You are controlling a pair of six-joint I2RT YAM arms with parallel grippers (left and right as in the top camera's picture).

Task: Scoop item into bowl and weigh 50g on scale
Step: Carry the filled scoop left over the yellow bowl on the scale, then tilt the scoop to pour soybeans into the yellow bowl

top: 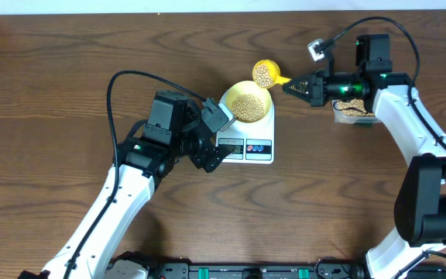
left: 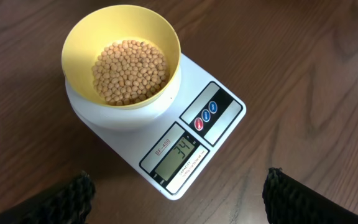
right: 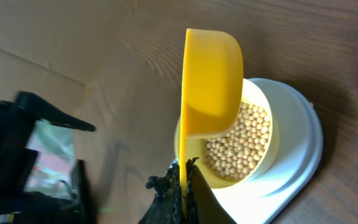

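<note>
Right pincer is clamping yellow scoop by its handle. Beans are lying in bowl on scale, just past scoop. Left pincer is hanging wide open at scale's display end.

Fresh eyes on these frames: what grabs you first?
The yellow scoop, full of beans, is held by its handle in the shut right gripper at the rim of the pale yellow bowl. That bowl, holding more beans, sits on the white scale, whose display reads 34. The left gripper hovers open at the scale's display end.
</note>
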